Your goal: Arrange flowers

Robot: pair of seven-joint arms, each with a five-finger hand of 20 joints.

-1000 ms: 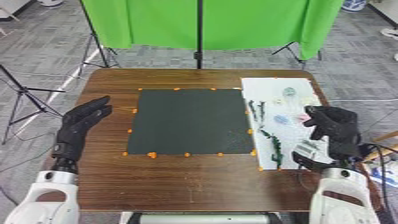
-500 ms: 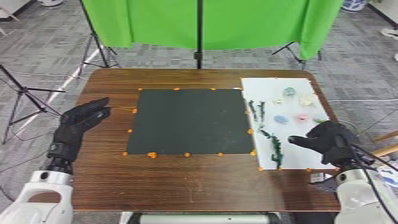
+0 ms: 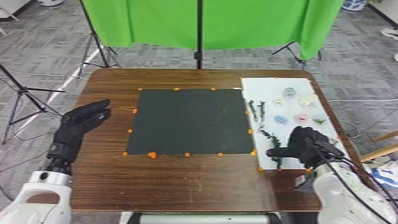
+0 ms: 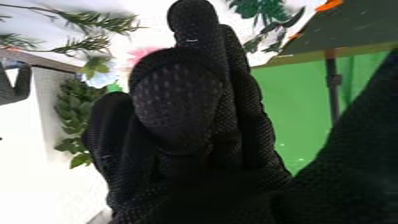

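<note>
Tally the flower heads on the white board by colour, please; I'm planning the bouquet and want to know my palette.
Pink flower head: 1
Blue flower head: 1
Pale yellow flower heads: 2
Grey-green flower head: 1
Total: 5 in plain sight

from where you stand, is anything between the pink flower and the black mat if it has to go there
Yes: the blue flower is right beside the pink flower on the mat side, and beyond it thin green stems lie near the edge of the black mat.
</note>
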